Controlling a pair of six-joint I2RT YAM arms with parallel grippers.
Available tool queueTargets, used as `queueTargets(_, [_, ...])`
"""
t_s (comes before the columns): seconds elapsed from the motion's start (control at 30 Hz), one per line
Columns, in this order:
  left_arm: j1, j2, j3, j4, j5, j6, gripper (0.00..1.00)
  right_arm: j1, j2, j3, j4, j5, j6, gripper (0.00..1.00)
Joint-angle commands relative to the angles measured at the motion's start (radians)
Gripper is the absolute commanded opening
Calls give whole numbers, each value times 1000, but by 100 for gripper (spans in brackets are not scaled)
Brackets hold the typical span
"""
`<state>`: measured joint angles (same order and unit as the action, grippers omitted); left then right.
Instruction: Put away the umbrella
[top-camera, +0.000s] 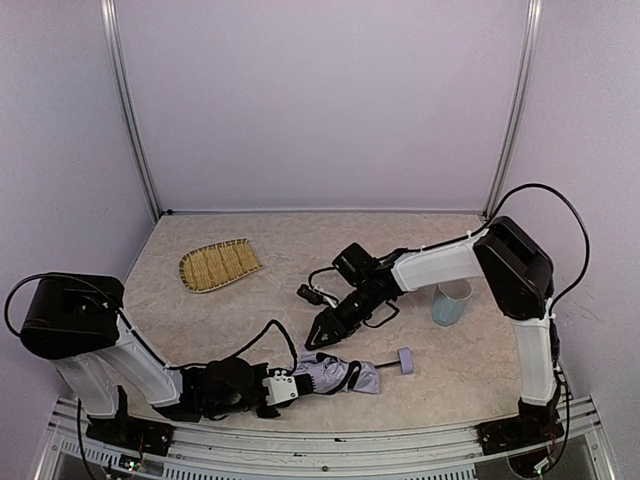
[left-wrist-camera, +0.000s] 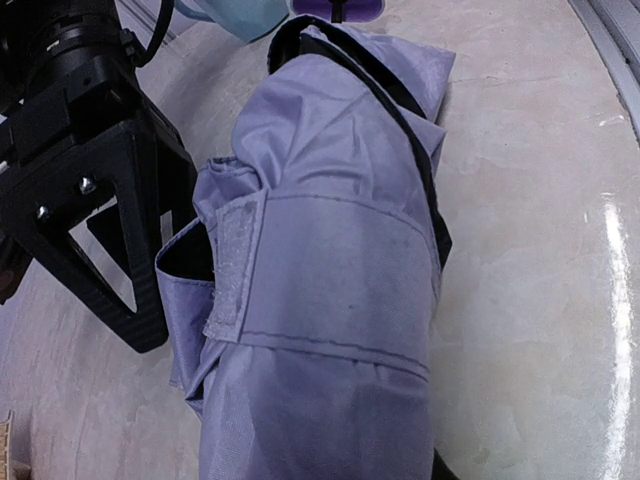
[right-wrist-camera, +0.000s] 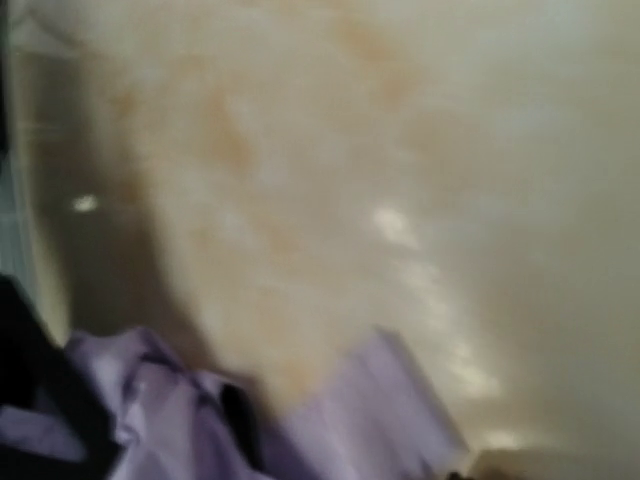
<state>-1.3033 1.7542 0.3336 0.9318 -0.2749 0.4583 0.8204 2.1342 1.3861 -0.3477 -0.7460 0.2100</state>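
Note:
The umbrella (top-camera: 338, 374) lies folded on the table near the front edge, a pale lilac bundle with black edging. Its thin shaft runs right to the small lilac handle (top-camera: 405, 360). My left gripper (top-camera: 285, 386) is at the bundle's left end and looks shut on it. In the left wrist view the fabric (left-wrist-camera: 330, 260) with its velcro strap (left-wrist-camera: 235, 265) fills the middle of the frame, beside my black finger. My right gripper (top-camera: 324, 336) hovers just above and behind the bundle, jaws apart and empty; one finger (left-wrist-camera: 115, 225) stands beside the fabric. The right wrist view is blurred and shows fabric (right-wrist-camera: 150, 410).
A light blue cup (top-camera: 451, 302) stands right of centre, near the right arm's forearm, and shows in the left wrist view (left-wrist-camera: 235, 15). A woven straw tray (top-camera: 219, 265) lies at the back left. The table's front rail runs just in front of the umbrella.

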Motion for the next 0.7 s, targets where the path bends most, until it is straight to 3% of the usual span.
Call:
queueTargets(0.0, [-16, 17, -21, -98, 55, 0, 0, 45, 95, 21, -23, -84, 36, 49])
queueTargets(0.07, [-16, 19, -21, -97, 51, 1, 0, 49, 100, 25, 8, -123, 45, 34])
queueTargets(0.17, [-16, 19, -20, -97, 49, 1, 0, 42, 84, 26, 59, -144, 65, 0])
queueTargets(0.67, [18, -102, -24, -248, 265, -80, 0, -81, -152, -105, 467, -98, 142, 0])
